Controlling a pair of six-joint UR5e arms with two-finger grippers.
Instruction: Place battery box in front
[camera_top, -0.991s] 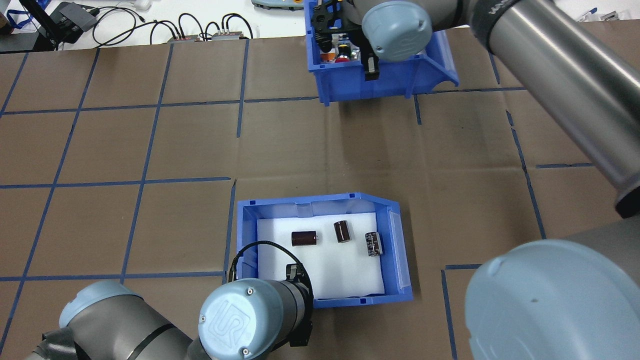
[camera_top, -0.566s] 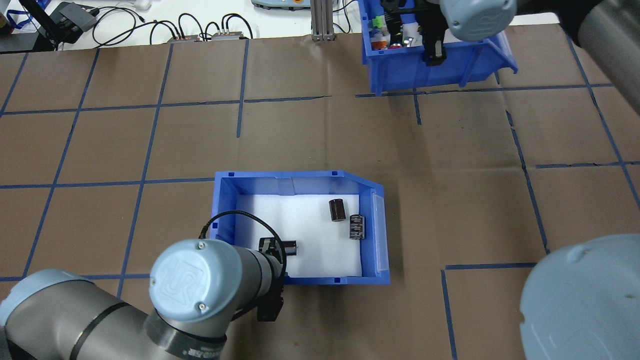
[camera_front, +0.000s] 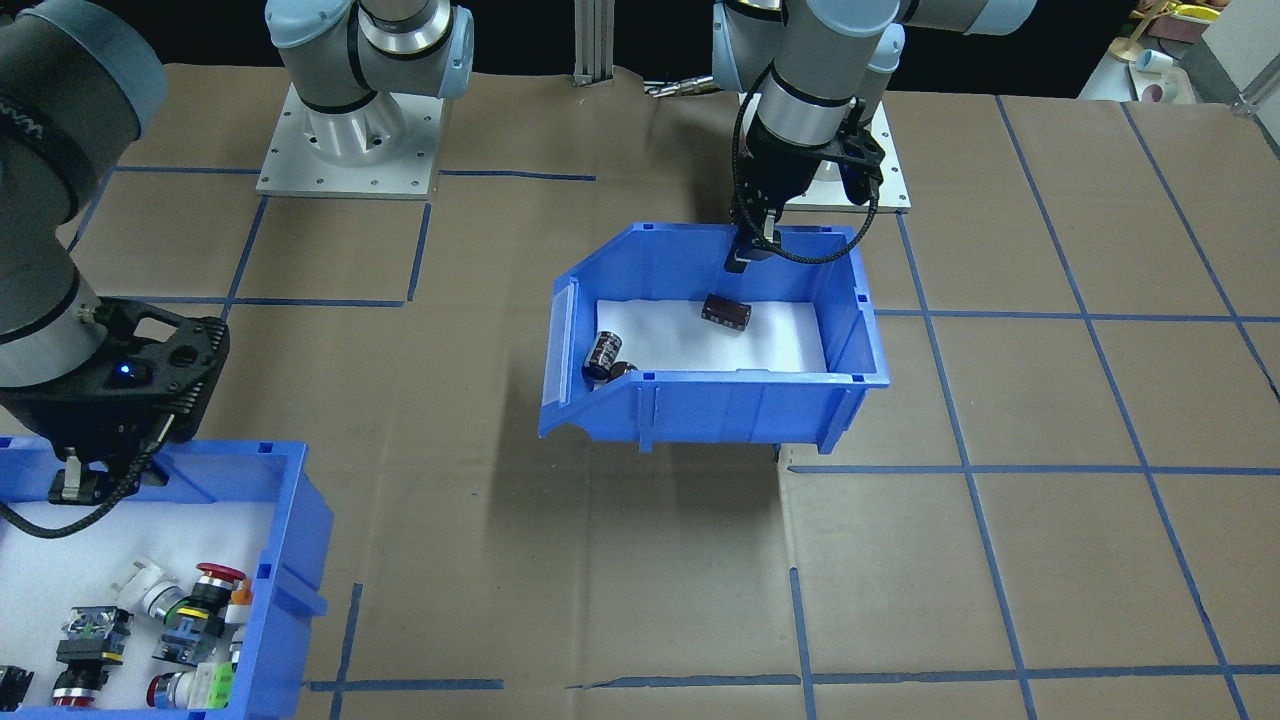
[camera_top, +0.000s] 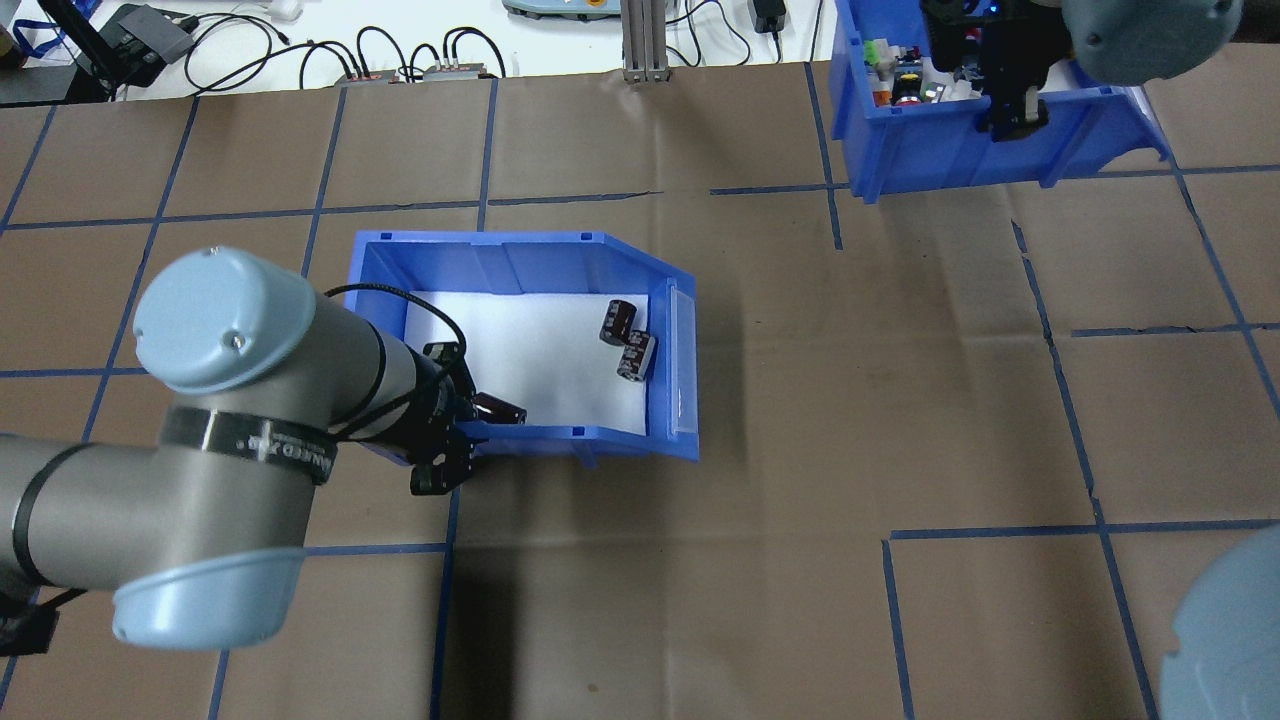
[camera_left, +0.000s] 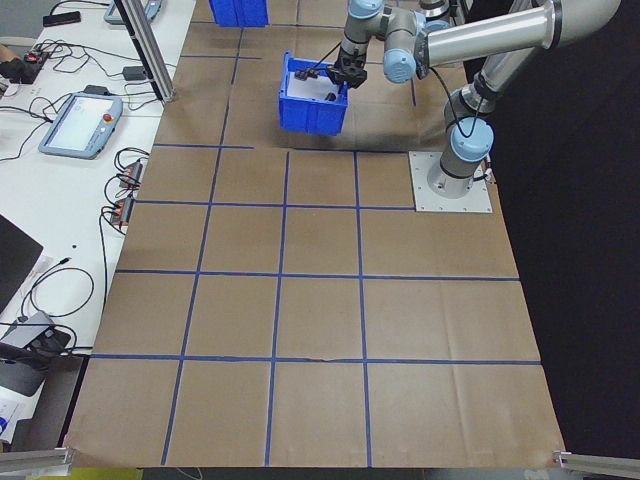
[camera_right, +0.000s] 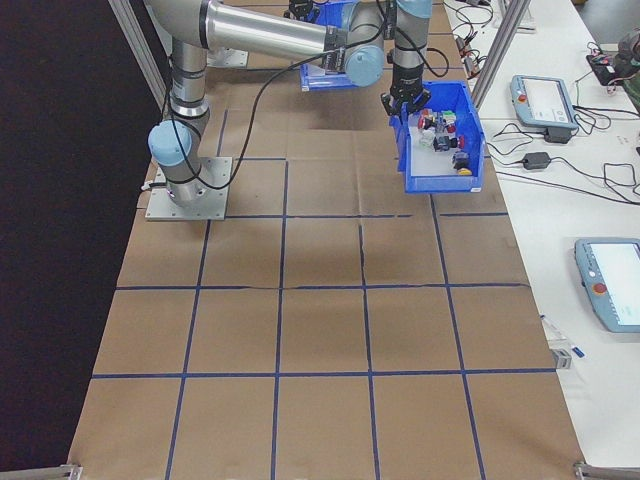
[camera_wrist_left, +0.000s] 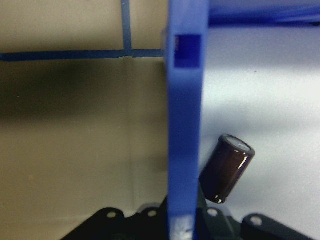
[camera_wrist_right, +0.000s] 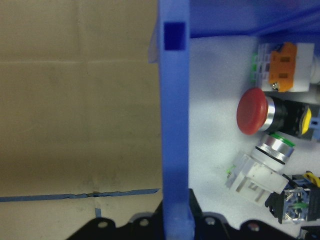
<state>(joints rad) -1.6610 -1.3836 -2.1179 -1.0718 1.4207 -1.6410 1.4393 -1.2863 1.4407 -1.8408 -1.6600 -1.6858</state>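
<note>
The battery box, a blue bin with a white liner, hangs above the table and casts a shadow; it also shows in the front view. My left gripper is shut on the left end of its near wall, also seen from the front. Two black batteries lie by the cut-out front and one by the gripped wall. The other blue bin holds coloured push-button switches; my right gripper is shut on its wall at the far right.
Brown paper with a blue tape grid covers the table. Cables and small devices and an aluminium post line the far edge. The arms' base plates sit at the robot's side.
The battery box has travelled left and away from the robot with my left gripper; one battery slid to the gripped wall. My right gripper has carried the switch bin further right.
</note>
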